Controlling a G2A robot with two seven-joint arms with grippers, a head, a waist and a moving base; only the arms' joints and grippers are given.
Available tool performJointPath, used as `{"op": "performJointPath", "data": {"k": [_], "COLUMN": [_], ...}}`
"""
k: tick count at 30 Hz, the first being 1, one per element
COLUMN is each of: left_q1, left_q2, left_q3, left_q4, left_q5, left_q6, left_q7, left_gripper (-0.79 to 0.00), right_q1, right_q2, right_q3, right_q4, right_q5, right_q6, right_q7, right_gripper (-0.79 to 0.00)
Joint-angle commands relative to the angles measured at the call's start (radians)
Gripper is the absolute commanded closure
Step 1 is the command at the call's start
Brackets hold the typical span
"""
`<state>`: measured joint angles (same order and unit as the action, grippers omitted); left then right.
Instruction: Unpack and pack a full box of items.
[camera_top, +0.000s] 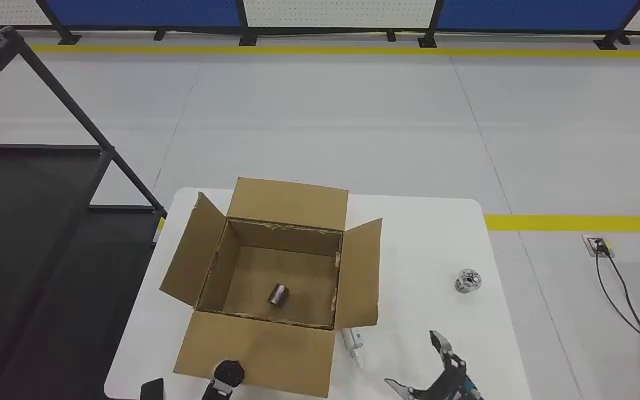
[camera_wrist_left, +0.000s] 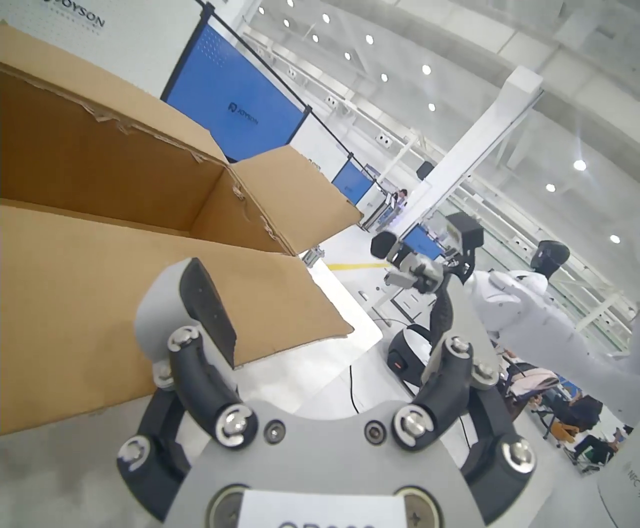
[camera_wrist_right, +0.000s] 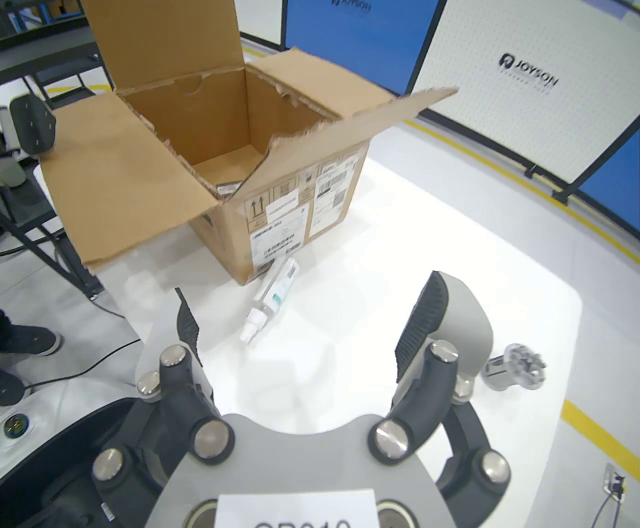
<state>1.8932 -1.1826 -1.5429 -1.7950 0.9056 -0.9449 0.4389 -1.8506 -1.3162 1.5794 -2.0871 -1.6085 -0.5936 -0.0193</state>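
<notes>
Now bottle (camera_wrist_right: 272, 298) flat beside box (camera_wrist_right: 115, 175), nozzle pointing away from it; left tool (camera_wrist_left: 325, 287), right tool (camera_wrist_right: 309, 292) both spread wide.

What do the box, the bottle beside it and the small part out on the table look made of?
Box: brown corrugated cardboard, matte, judging by its ragged, torn flap edges.
Bottle: looks like white plastic, lightly glossy, with a printed label.
Small part: shiny and silvery, probably metal, though clear plastic is possible.

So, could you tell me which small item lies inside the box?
The dark cylinder, on the box floor; the white bottle and shiny metal part lie on the table.
</notes>
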Motion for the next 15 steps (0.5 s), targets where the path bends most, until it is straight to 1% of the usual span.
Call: {"op": "performJointPath", "data": {"k": [1,6,8,12,15], "left_q1": [0.017,0.087,0.123,0.174,0.194], "left_q2": [-0.003,-0.009,-0.011,-0.014,-0.015], "left_q3": [-0.009,-0.054,-0.07,-0.108,-0.143], "left_q4": [-0.013,-0.068,-0.076,-0.075,-0.06], "left_q5": [0.035,0.146,0.197,0.311,0.31], "left_q6": [0.001,0.004,0.009,0.062,0.111], "left_q7": [0.07,0.255,0.331,0.474,0.547], "left_gripper": [-0.785,-0.785,-0.785,-0.785,-0.785], "right_q1": [0.03,0.043,0.043,0.049,0.107], "right_q2": [0.004,0.004,0.004,0.003,0.002], "right_q3": [-0.006,-0.009,-0.009,-0.013,-0.074], "right_q4": [0.047,0.06,0.06,0.06,0.099], "right_q5": [0.018,0.031,0.031,0.031,-0.009], "right_q6": [-0.046,-0.043,-0.043,-0.036,-0.012], "right_q7": [0.023,0.034,0.034,0.033,0.061], "right_gripper": [-0.785,-0.785,-0.785,-0.785,-0.785]}}
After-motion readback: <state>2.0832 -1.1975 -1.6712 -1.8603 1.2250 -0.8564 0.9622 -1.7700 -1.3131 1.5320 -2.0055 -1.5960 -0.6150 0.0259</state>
